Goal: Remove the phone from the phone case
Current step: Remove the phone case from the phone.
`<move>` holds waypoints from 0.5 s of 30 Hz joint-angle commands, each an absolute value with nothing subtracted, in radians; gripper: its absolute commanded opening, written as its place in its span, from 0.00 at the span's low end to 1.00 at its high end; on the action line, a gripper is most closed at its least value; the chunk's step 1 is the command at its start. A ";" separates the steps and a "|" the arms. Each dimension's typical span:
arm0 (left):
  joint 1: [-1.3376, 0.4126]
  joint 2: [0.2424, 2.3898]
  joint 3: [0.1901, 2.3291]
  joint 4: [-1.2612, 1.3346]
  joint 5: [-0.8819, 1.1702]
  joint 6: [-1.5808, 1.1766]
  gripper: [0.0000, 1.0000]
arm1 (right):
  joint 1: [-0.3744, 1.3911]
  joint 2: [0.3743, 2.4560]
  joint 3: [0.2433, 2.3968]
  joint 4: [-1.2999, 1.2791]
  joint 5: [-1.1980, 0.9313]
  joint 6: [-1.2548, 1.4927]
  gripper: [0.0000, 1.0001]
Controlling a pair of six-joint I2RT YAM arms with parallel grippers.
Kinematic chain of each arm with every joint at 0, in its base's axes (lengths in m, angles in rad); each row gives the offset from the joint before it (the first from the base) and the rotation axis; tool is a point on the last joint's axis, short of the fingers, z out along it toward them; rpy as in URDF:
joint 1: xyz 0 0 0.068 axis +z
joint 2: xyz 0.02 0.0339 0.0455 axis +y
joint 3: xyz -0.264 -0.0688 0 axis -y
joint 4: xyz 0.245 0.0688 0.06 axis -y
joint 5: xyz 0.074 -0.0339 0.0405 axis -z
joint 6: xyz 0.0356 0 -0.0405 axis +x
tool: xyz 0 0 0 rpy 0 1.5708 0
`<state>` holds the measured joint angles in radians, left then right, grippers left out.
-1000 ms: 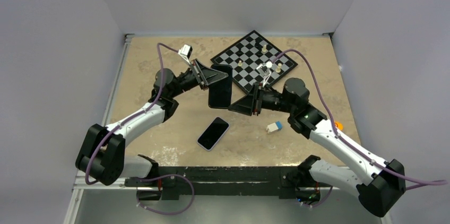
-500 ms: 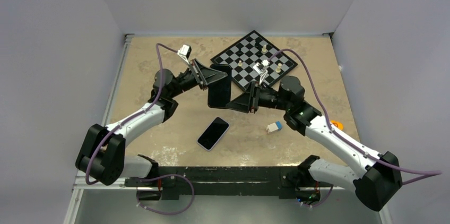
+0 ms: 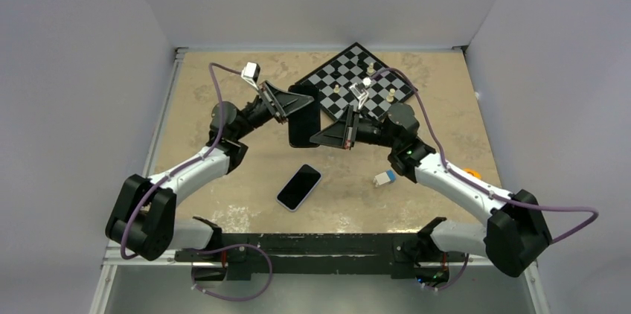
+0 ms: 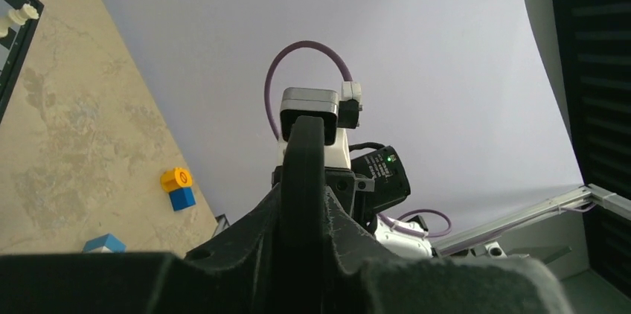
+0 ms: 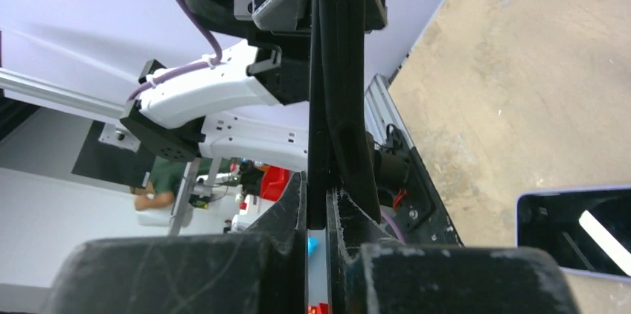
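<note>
My L gripper (image 3: 295,106) is clamped on the phone case (image 3: 300,128), taking it by the left side. In the L wrist view the black case edge stands up tight between my fingers (image 4: 242,236), no gap either side. The case hangs off the table (image 3: 216,83), about mid-table, just on the near side of the chessboard (image 3: 356,79).

Below it, closer to my bases, the phone (image 3: 299,187) lies flat on the table, dark screen up, lavender rim showing. It is out of the case and well apart from it.

My R gripper (image 3: 316,136) pinches the same case from the other side, low on its right edge. R wrist view shows the thin case edge squeezed between my fingers (image 5: 286,217), w/ the phone on the table at bottom right.

The chessboard sits at the back w/ a few pieces on it. Farther right, a blue-white block (image 3: 384,178) rests on the table beside my R arm. An orange block (image 3: 474,175) peeks out past the R forearm, partly hidden.
</note>
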<state>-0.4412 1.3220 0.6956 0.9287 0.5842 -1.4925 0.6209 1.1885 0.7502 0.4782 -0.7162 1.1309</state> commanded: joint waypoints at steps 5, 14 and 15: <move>-0.413 1.230 0.642 0.982 0.691 -1.466 0.75 | 0.527 1.205 0.724 0.891 -0.809 1.274 0.00; -0.394 1.115 0.601 0.875 0.758 -1.241 0.76 | 0.470 1.120 0.743 0.793 -0.859 1.261 0.00; -0.394 1.104 0.598 0.873 0.767 -1.215 0.70 | 0.468 1.117 0.743 0.792 -0.864 1.265 0.00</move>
